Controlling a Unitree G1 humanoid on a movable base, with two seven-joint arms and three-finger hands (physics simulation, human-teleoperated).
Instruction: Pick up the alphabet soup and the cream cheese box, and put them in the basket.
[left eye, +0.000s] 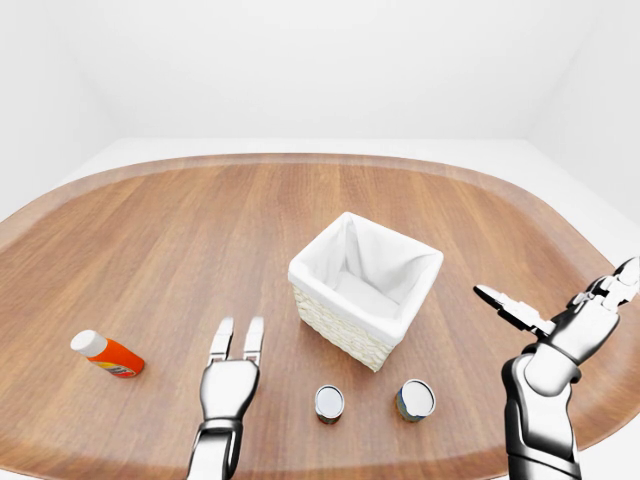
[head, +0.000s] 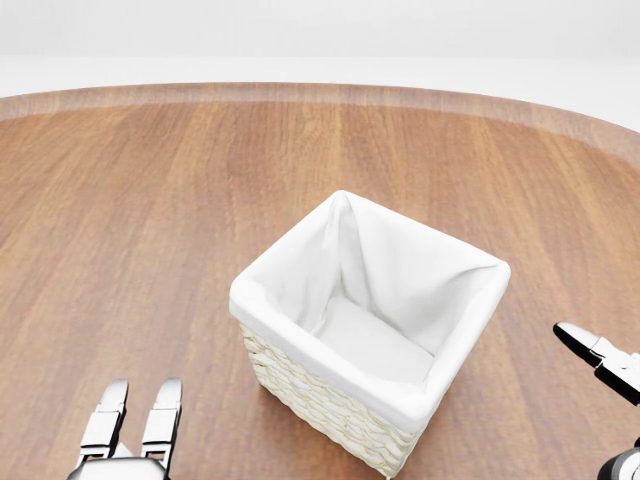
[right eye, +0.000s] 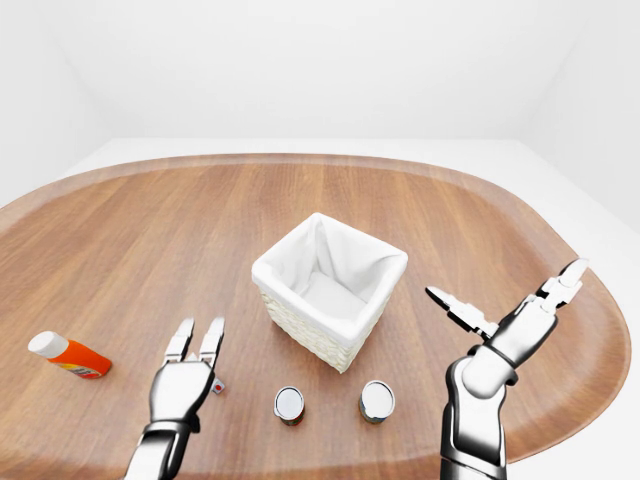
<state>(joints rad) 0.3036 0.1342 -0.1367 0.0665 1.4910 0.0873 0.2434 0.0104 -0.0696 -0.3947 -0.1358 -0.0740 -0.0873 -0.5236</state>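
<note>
Wicker, lined with white cloth, the basket (left eye: 365, 290) is standing just right of centre in the left-eye view, on the wooden table (left eye: 180, 230). Nothing is showing inside it. Two cans are standing upright near the bottom edge, just below the basket: a smaller can (left eye: 329, 402) at lower centre and a larger can (left eye: 415, 399) to its right. Which one is the alphabet soup cannot be told, since only the lids are showing. An orange bottle (left eye: 108, 354) is lying on its side at lower left. The left hand (left eye: 231, 375) is hovering at lower left centre with its fingers extended and nothing held. The right hand (left eye: 560, 312) is raised at the right edge, fingers spread wide and empty.

Head view: the basket is filling the centre. Only the left fingertips (head: 135, 415) and one right finger (head: 590, 350) are entering at the bottom corners.

Right-eye view: a small red-marked item (right eye: 217, 387) is peeking out beside the left hand; whether it is the cream cheese box cannot be told. The smaller can is lying to the right of the left hand, and that hand appears nearer to it; the right hand appears nearer to the larger can.
</note>
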